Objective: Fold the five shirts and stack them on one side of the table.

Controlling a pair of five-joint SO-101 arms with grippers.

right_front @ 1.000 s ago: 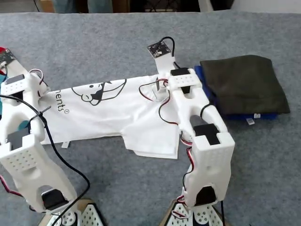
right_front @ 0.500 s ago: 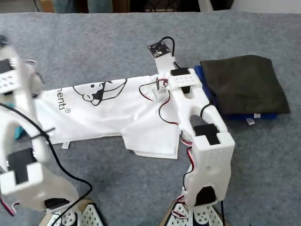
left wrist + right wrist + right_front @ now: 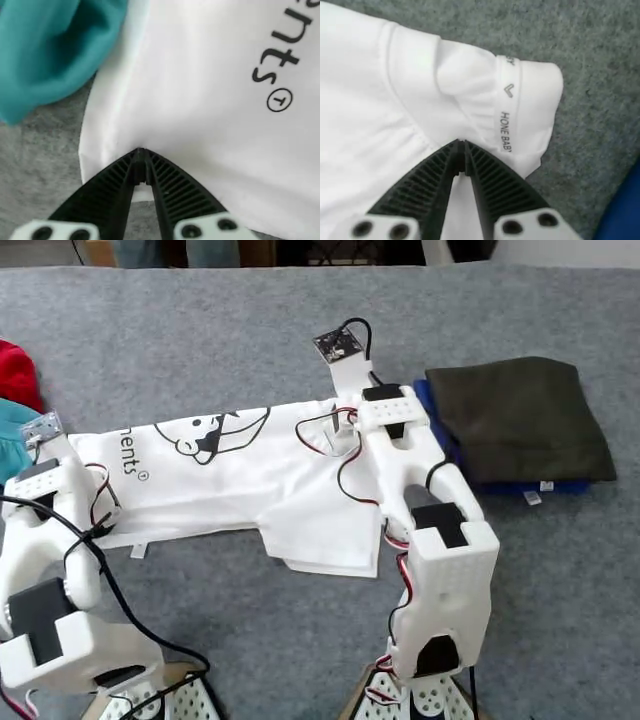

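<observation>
Left jaws are shut and empty on top of the white shirt [image 3: 230, 490] near its left edge, the cloth smooth under their tips; right jaws are likewise shut and empty on top of it, just beside the collar [image 3: 520, 100]. The shirt lies spread across the middle of the table [image 3: 200, 330], print up, with one sleeve spilling toward the near side. At the right, a dark shirt [image 3: 520, 415] sits folded on a blue shirt [image 3: 575, 484]. At the far left lie a red shirt [image 3: 15, 370] and a teal shirt [image 3: 50, 50], the teal one touching the white shirt's left edge.

Neither gripper holds the cloth, so a lift now would leave the fabric behind. Each pinch may also catch a single layer, which would leave the under layer behind and spoil the fold. If the two arms rise or travel unevenly, the crease will likely run crooked. The teal shirt could be dragged along with the left edge. The right arm's wires [image 3: 352, 490] hang over the shirt and might snag on it.
</observation>
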